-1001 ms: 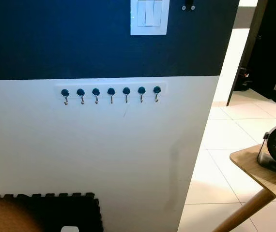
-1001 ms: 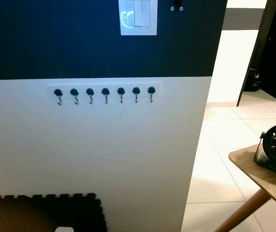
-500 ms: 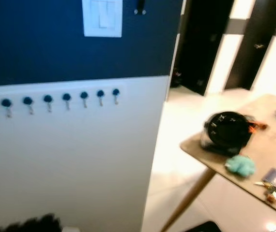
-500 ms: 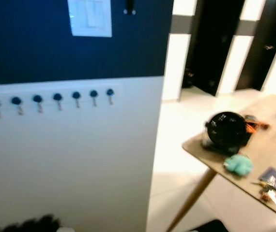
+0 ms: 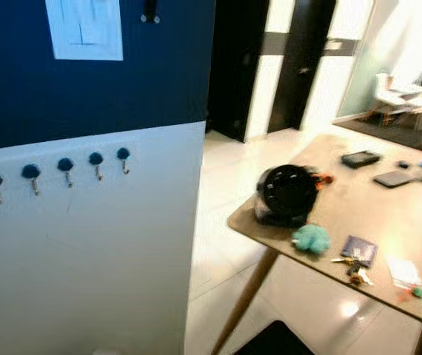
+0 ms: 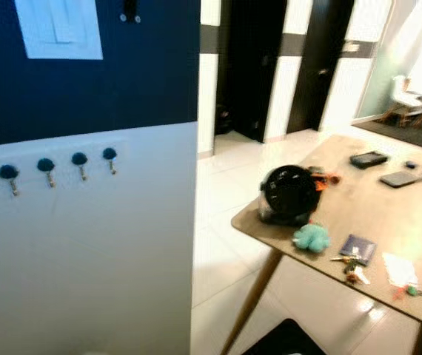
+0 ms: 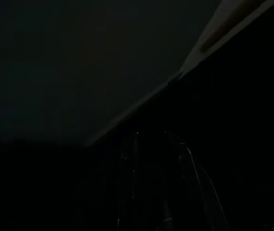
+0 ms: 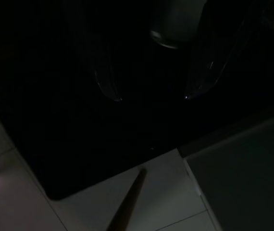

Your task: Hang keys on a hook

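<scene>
Wooden table (image 5: 389,222) stands to the robot's right, and the keys (image 5: 354,265) lie on it near its front edge, just beside a dark blue card holder (image 5: 359,248) and near a teal fluffy ball (image 5: 311,238). A round black fan (image 5: 287,194) sits by the table's corner. On the white lower wall to the left, a row of 5 visible hooks (image 5: 63,168) with dark blue knobs hangs empty, well apart from the keys.

Risks, as I judge them: the keys lie flat among small clutter, so a grab could catch the card holder or push the keys off the edge. The hooks are small, so the ring could miss.

Both arms appear to be moving. In the dark right wrist view the right gripper (image 8: 149,91) has its 2 fingers spread apart, holding nothing. In the left wrist view the left gripper (image 7: 158,183) is too dark to judge.
</scene>
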Robot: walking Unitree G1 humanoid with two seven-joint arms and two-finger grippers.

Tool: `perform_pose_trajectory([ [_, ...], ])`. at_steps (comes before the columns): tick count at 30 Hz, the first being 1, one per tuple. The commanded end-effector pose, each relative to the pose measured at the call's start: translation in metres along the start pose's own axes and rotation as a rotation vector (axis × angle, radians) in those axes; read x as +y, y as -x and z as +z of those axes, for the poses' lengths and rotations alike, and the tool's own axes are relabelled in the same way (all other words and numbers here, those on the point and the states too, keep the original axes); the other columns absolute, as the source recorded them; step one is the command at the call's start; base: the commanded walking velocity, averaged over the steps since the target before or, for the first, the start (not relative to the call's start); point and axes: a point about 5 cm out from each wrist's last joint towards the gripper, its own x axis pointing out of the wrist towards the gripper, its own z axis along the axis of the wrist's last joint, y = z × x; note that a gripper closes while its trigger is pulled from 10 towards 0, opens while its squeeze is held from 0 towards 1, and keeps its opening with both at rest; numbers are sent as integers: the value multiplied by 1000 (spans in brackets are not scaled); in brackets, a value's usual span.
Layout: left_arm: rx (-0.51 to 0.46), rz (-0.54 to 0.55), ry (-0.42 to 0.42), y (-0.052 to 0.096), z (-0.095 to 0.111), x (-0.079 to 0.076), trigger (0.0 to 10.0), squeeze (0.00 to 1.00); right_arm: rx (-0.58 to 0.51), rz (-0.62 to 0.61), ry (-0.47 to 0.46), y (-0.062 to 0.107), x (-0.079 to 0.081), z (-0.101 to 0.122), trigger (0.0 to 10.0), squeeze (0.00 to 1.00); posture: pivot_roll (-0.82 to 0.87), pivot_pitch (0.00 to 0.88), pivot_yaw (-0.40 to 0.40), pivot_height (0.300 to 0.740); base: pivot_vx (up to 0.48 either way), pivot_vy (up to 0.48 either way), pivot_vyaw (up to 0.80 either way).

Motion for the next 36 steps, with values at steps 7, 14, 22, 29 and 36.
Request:
perform_pose_trajectory([
  [7,-56,-22,33,-2,10,-4,10000,0,15,-12,16,2,-7,-3,10000,0,29,6,4,740,0,0,-800],
  [14,-62,-27,45,-2,9,-6,10000,0,17,-8,22,2,-7,-3,10000,0,27,4,-4,740,0,0,-800],
  [22,-63,-19,50,-1,8,-3,10000,0,17,2,30,2,-5,-3,10000,0,31,10,-7,740,0,0,-800],
  [29,-62,-17,46,0,7,-2,10000,0,18,8,33,1,-3,-2,10000,0,33,14,-5,740,0,0,-800],
  [36,-61,-16,43,0,7,-1,10000,0,18,10,34,1,-2,-2,10000,0,34,15,-3,740,0,0,-800],
])
